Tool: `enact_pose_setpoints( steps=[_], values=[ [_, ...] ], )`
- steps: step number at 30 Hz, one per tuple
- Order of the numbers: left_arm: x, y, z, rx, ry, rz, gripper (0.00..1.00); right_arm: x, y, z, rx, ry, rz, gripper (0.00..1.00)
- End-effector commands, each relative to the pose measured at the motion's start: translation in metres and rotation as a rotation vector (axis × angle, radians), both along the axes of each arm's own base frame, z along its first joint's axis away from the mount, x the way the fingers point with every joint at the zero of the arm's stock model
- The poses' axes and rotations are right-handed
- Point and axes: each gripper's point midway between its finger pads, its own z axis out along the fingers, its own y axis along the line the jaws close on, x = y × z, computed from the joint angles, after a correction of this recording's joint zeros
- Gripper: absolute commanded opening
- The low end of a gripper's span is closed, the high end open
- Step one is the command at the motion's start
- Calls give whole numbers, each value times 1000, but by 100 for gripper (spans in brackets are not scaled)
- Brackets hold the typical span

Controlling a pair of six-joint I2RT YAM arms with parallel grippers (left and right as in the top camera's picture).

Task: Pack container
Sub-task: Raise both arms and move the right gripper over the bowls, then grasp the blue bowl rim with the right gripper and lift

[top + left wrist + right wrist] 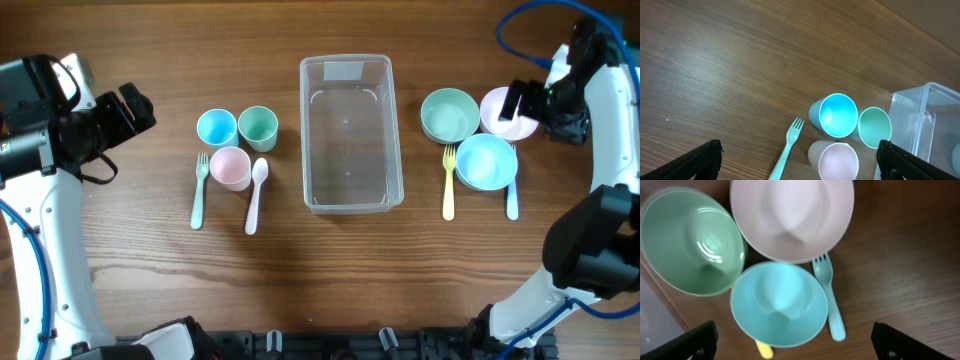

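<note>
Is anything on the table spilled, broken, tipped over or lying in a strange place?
Nothing stands out. The container stands upright and empty in the middle. Three cups stand upright on one side, three bowls on the other, with forks and a spoon lying flat beside them. No spill or damage shows.

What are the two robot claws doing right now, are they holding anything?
Left gripper: open, holding nothing.
Right gripper: open, holding nothing.
</note>
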Motion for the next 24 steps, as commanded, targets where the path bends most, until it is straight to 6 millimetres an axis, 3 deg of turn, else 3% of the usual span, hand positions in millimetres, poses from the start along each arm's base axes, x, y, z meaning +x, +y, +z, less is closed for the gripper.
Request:
enact_pose_setpoints(
  steps=[1,11,18,22,23,24],
  values=[
    [3,2,5,14,-12,-16,100,-18,5,-29,28,93,9,99],
    [3,2,5,14,-13,-16,100,-59,12,-108,39,190,-112,75],
    [3,2,5,14,-12,-16,100,-55,-11,-110,-90,171,-193,59],
    [3,2,5,14,-12,-16,100,-52,-21,-109,-147,157,-209,56],
    [3,2,5,14,-12,-15,100,-51,-21,-109,-146,153,-210,46],
    [3,2,5,14,-12,-16,100,-51,-20,-109,-140,151,-209,27]
  ],
)
